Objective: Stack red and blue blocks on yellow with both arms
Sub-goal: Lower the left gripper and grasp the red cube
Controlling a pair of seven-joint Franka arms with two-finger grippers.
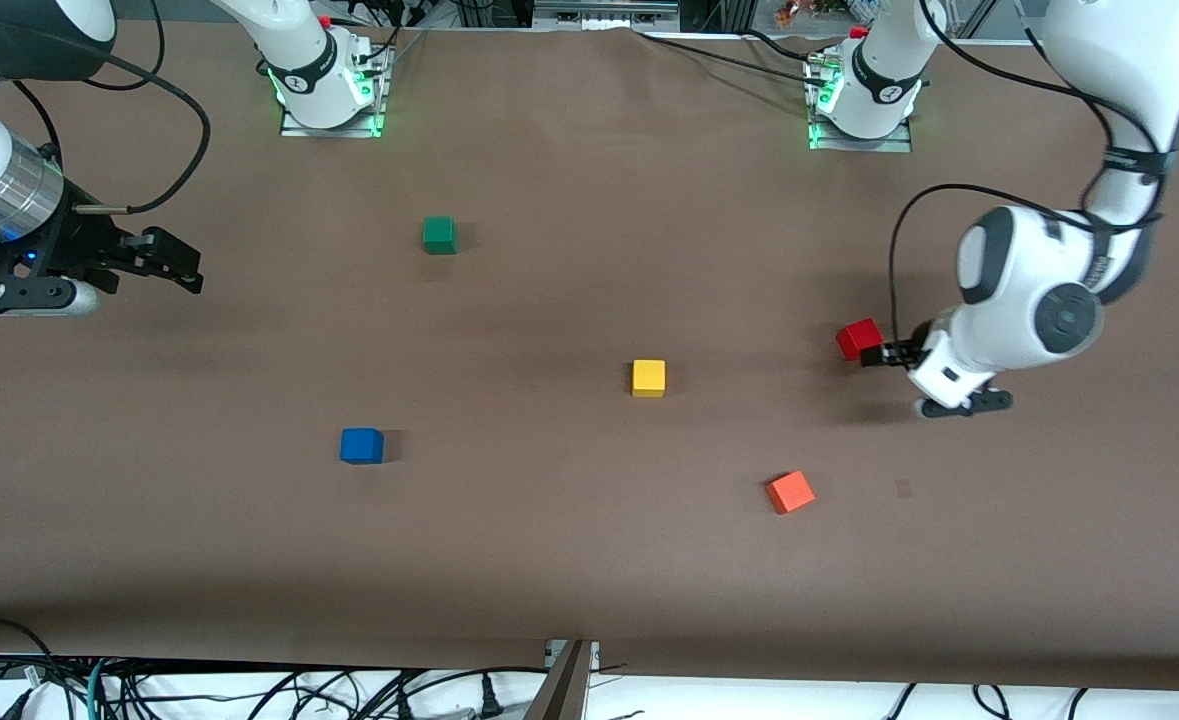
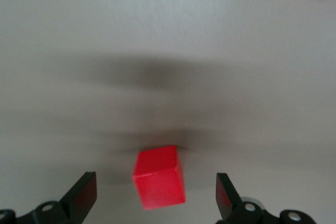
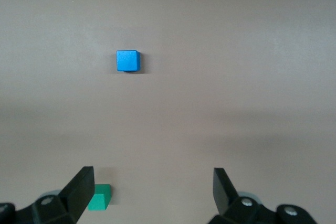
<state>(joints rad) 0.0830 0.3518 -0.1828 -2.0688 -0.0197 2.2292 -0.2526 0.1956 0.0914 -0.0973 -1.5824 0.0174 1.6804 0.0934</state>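
The left gripper [image 2: 155, 195] hangs wide open just over the red block [image 1: 859, 338], which sits toward the left arm's end; the right gripper [image 3: 152, 192] waits, fingers wide apart, above bare table; the blue block [image 1: 361, 445] and the yellow block [image 1: 648, 377] lie well apart.

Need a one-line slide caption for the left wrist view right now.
Left gripper, fingers open, coming down toward the red block on the brown table.
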